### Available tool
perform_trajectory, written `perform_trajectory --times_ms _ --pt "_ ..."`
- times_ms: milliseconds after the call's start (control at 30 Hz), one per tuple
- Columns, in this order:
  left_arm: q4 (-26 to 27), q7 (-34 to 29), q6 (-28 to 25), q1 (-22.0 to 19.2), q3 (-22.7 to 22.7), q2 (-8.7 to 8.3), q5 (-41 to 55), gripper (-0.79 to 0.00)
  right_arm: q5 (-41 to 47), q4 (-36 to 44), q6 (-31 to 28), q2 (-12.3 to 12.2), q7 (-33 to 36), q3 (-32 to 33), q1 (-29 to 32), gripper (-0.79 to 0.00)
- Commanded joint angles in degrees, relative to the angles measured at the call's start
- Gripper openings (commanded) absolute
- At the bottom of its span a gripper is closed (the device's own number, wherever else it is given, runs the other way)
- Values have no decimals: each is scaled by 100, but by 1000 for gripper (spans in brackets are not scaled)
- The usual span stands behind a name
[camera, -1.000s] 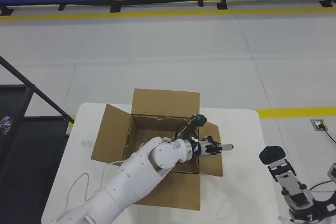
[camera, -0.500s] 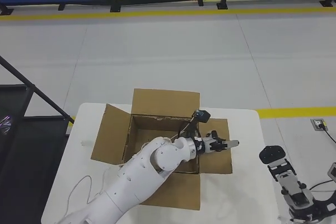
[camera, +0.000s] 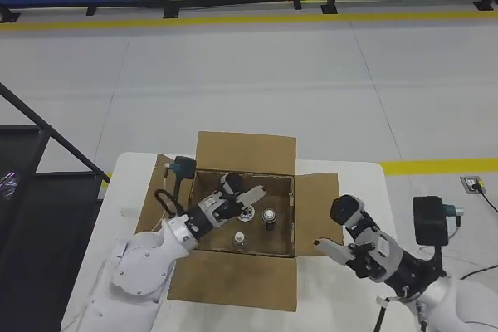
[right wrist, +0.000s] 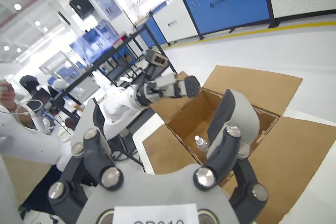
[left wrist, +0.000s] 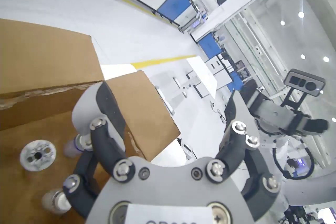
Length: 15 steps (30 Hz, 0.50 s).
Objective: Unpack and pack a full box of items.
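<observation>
Cardboard box (camera: 245, 149), plain brown, sits on the white table (camera: 357, 178) with its flaps spread; left gripper (camera: 241, 189) hangs wide open over its inside, right gripper (camera: 336, 228) open by the right flap; small bottles (camera: 269, 218) stand inside

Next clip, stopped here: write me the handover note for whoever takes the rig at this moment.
Left gripper: open, empty, held above the inside of the cardboard box.
Right gripper: open, empty, by the outer edge of the flap on its own side of the box.
Box: on the table, all four flaps folded out.
Small bottles: two, standing on the box floor beside a round white piece with holes.
Done: box opened.
Left: lift every item out, then pack them back in.
</observation>
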<state>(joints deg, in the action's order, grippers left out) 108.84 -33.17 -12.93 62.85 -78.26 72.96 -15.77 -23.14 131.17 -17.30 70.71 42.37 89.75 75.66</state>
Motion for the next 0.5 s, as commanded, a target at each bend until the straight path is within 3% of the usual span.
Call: perform_trajectory --times_ms 0,267,467 --pt "336 -60 -154 515 -621 -66 275 0 -398 -186 397 -6 518 -533 -623 0" --pt "798 -24 -722 1828 -2169 -210 788 0 -1548 -1638 1624 128 1737 -2418 -2730 0" --pt "794 -88 -845 1987 -2309 -229 846 0 -1534 -1648 1859 163 1834 -2619 -2927 0"
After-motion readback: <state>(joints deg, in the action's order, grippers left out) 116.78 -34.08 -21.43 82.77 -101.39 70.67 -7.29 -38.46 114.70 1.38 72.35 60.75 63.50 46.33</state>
